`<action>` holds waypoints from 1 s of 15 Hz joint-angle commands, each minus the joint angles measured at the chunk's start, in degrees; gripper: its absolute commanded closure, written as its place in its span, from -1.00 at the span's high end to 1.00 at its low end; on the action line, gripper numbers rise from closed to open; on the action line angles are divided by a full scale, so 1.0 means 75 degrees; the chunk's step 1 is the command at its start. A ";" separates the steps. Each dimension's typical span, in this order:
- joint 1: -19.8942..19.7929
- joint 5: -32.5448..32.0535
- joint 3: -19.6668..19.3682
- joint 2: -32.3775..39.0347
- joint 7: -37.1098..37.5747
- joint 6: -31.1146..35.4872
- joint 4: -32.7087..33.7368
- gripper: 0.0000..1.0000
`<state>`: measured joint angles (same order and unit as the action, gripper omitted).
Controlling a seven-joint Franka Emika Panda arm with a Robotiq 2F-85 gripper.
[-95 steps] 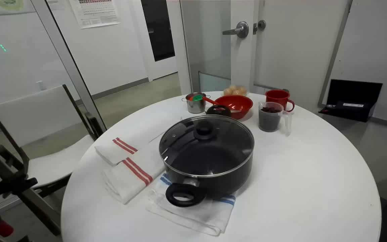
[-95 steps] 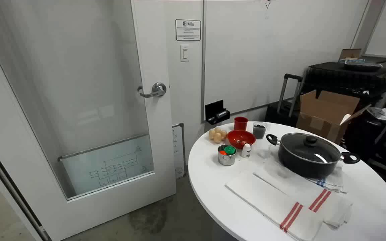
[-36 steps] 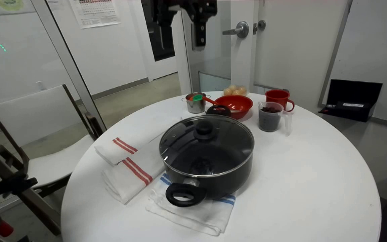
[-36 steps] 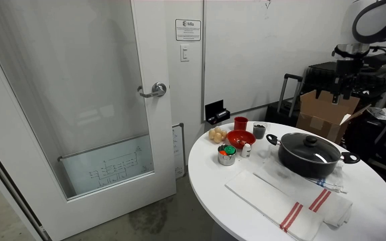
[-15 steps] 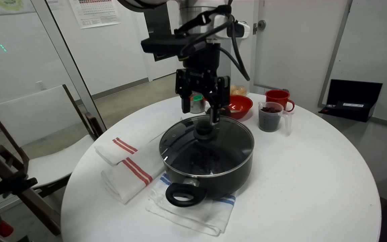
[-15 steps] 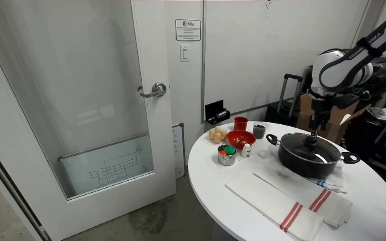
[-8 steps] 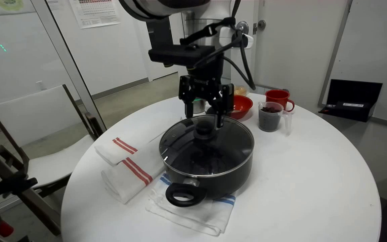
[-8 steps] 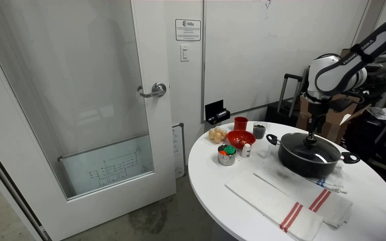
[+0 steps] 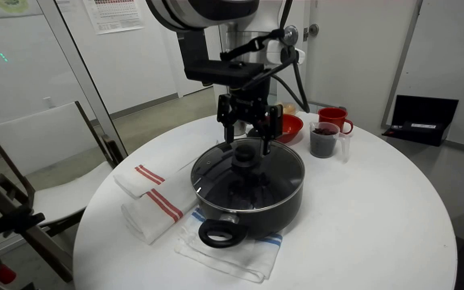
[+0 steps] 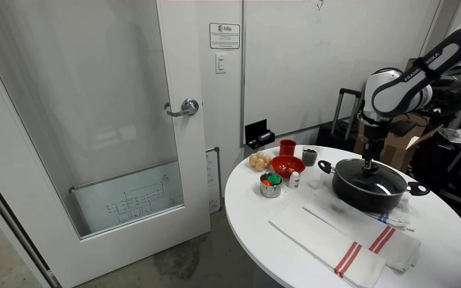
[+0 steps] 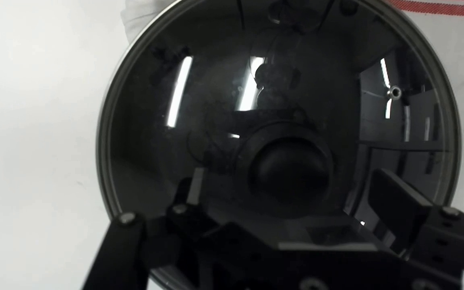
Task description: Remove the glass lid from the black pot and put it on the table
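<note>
The glass lid (image 9: 224, 187) lies flat on the black pot (image 9: 274, 220), its dark centre knob (image 9: 245, 154) upright. The lid (image 10: 354, 180) and pot (image 10: 364, 199) also show in an exterior view. My gripper (image 9: 248, 146) is open and points down just over the lid. In the wrist view the fingers of the gripper (image 11: 288, 177) stand wide apart, one on each side of the knob (image 11: 290, 169), with gaps between. I cannot tell whether a fingertip touches the glass. The pot stands on a blue-striped cloth on the white table (image 9: 361, 225).
Red-striped towels (image 9: 155, 209) lie beside the pot. Behind it stand a red bowl (image 9: 291, 128), a measuring cup (image 9: 323, 143) with dark contents and a red mug (image 9: 332, 117). A steel pot (image 10: 270, 188), a white bottle (image 10: 294, 180) and eggs (image 10: 259, 161) stand farther along.
The arm has come into view from above and lowered to the lid. In the last half second the gripper shifted slightly down and sideways around the knob. Lid and pot have not moved.
</note>
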<state>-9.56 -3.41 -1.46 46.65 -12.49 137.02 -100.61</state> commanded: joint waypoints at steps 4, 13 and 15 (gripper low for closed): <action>-0.0211 0.0145 0.0192 0.0197 -0.0355 -0.0113 0.0298 0.50; -0.0310 0.0208 0.0289 0.0079 -0.0422 -0.0132 0.0241 -0.50; -0.0301 0.0196 0.0282 -0.0039 -0.0379 -0.0107 0.0159 -0.50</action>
<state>-11.06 -3.38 -0.07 47.17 -13.74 136.86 -99.79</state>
